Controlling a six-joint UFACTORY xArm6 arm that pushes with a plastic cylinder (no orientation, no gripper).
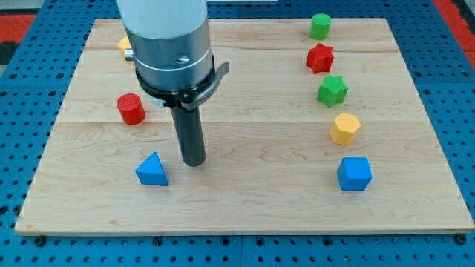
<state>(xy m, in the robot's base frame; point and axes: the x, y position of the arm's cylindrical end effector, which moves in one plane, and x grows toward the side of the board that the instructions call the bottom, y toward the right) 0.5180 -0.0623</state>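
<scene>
My tip [194, 162] rests on the wooden board [252, 185], left of centre and toward the view's bottom. The blue triangular block [152, 170] is nearest, a short gap to the tip's left and slightly lower; they do not touch. A red cylinder [130, 108] stands further up and left. A yellow block [124, 48] peeks out from behind the arm's grey body at the upper left, mostly hidden.
Down the view's right side runs a column of blocks: green cylinder [320, 26], red star [320, 58], green star [332, 90], yellow hexagonal block [345, 128], blue cube [354, 174]. Blue perforated table surrounds the board.
</scene>
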